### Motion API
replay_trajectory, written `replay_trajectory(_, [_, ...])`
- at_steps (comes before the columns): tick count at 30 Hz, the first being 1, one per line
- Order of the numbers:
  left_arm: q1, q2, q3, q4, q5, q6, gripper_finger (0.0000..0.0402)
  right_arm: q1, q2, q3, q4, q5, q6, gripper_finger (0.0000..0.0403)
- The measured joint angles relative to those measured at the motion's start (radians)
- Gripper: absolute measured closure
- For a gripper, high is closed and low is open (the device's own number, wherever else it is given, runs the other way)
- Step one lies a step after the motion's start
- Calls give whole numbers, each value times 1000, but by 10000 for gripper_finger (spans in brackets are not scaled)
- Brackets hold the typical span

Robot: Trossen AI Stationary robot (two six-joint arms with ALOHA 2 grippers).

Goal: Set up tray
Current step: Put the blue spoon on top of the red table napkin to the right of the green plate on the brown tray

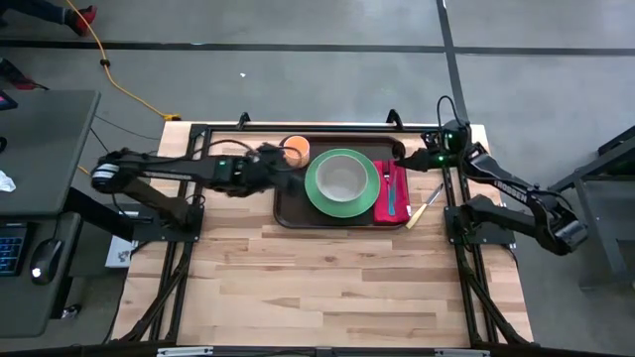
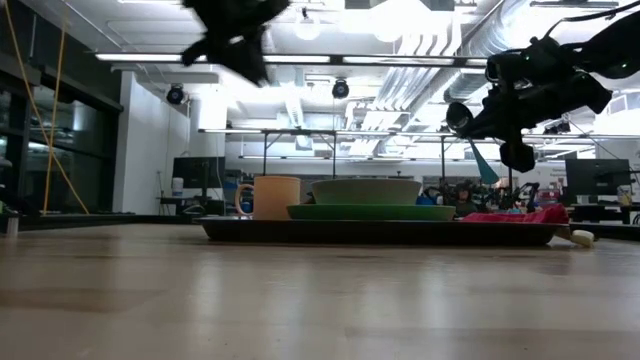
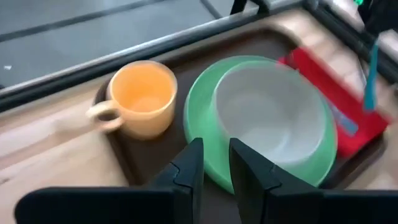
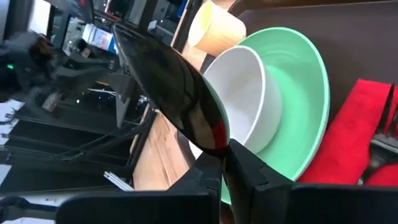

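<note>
The left arm is reaching in across the table from the left side, its left gripper (image 3: 214, 171) hanging in the air with the fingers standing slightly apart and gripping nothing. The right arm is folding at the table's right edge, its right gripper (image 4: 225, 163) clamping tight.

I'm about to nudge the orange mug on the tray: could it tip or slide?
The mug looks squat and wide-mouthed, so probably stable. On the smooth tray it would likely slide rather than tip. It appears empty, so probably light.
</note>
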Motion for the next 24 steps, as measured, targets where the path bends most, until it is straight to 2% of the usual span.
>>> replay_trajectory(5, [26,-86,-133,133,39,71,295,1,29,0,-10,-19,13,403])
replay_trajectory(14, [113,-196,-322,420,225,176,295,29,92,0,0,-1,46,403])
replay_trajectory(24, [184,-211,-375,418,325,217,295,92,192,1,67,57,79,403])
